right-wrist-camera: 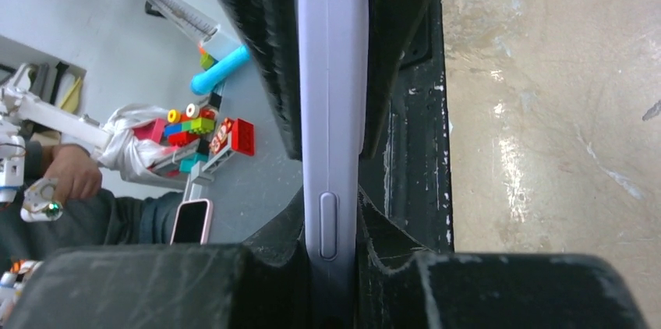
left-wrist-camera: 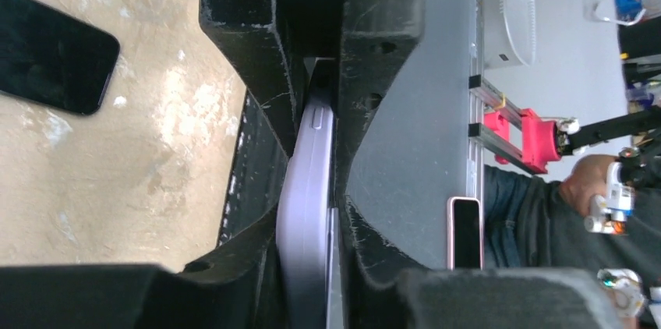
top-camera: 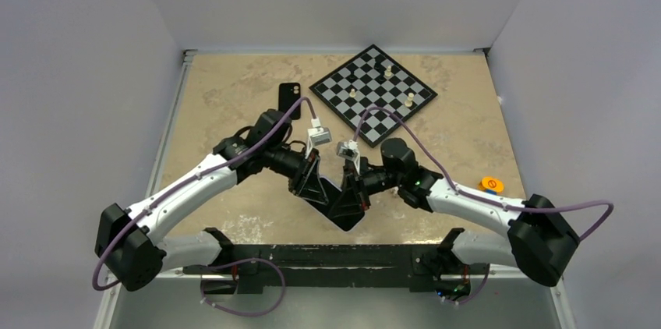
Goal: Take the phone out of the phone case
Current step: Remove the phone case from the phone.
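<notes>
L gripper (left-wrist-camera: 310, 243) narrow, fingers around lavender phone case (right-wrist-camera: 331, 72); R gripper (right-wrist-camera: 335, 243) pinches same case, jaws tight on its sides; I see its broad face, lower centre of top view; can't tell what's inside; black phone (top-camera: 289, 100) flat on table, upper centre-left, well apart.

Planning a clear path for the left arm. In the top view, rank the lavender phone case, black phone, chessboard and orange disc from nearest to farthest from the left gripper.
1. lavender phone case: between the left gripper's open fingers.
2. black phone, just beyond it, and chessboard, beyond and to the right: too close to call.
3. orange disc: far right, farthest.
</notes>
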`<action>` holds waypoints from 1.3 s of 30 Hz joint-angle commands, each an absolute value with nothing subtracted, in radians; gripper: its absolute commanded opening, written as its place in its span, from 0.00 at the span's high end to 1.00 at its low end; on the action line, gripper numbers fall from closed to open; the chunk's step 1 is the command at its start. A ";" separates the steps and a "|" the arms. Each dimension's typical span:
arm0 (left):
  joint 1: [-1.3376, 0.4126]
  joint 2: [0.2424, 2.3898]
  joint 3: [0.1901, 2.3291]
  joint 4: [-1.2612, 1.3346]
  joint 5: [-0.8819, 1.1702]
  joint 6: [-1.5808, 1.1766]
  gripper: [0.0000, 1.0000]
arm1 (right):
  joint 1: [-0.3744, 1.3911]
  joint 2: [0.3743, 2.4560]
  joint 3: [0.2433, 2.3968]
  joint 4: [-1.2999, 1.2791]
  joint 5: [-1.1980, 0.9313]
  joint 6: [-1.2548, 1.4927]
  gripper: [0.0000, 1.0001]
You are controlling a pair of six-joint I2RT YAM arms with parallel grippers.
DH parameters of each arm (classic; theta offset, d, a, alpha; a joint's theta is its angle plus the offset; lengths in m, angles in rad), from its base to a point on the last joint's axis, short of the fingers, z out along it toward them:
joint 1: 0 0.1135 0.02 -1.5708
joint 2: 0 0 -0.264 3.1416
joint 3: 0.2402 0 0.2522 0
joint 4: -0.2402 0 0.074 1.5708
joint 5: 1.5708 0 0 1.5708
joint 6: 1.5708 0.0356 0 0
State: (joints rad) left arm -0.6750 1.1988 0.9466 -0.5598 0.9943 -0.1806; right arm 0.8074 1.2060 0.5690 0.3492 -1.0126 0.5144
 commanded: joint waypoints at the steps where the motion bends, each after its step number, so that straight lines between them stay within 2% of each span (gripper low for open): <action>1: -0.670 1.113 0.975 -0.417 0.960 -0.230 0.57 | 0.808 1.135 0.527 0.493 -0.941 0.634 1.00; 3: -0.667 1.068 0.940 -0.372 0.895 -0.255 0.45 | 0.808 1.100 0.488 0.607 -0.910 0.707 1.00; 5: -0.662 1.024 0.913 -0.343 0.827 -0.269 0.39 | 0.808 1.072 0.459 0.698 -0.881 0.765 1.00; 11: -0.645 0.942 0.821 -0.192 0.671 -0.463 0.39 | 0.808 1.019 0.438 0.791 -0.845 0.829 1.00; 16: -0.645 0.903 0.629 0.328 0.654 -0.804 0.52 | 0.807 0.979 0.431 0.812 -0.770 0.846 1.00; 20: -0.665 0.914 0.481 0.699 0.591 -0.990 0.57 | 0.807 0.986 0.427 0.860 -0.745 0.870 1.00; 30: -0.691 1.046 0.452 0.993 0.583 -1.133 0.71 | 0.808 1.106 0.436 0.994 -0.725 0.932 1.00; 32: -0.691 1.063 0.457 1.017 0.594 -1.141 0.78 | 0.809 1.133 0.436 1.033 -0.739 0.952 1.00; 35: -0.692 1.065 0.465 1.012 0.606 -1.135 0.97 | 0.808 1.137 0.437 1.022 -0.734 0.952 1.00; 37: -0.688 1.061 0.471 1.003 0.624 -1.132 1.00 | 0.808 1.114 0.447 0.951 -0.716 0.912 1.00; 38: -0.684 1.055 0.479 0.987 0.643 -1.126 1.00 | 0.808 1.100 0.457 0.872 -0.709 0.884 0.97; 39: -0.680 1.047 0.491 0.954 0.656 -1.116 1.00 | 0.808 1.088 0.470 0.802 -0.705 0.848 0.89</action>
State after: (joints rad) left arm -0.6807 1.0721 0.4465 0.8791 0.5972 -1.0966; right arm 0.8005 1.1324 0.4026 0.8921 -0.7238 0.9356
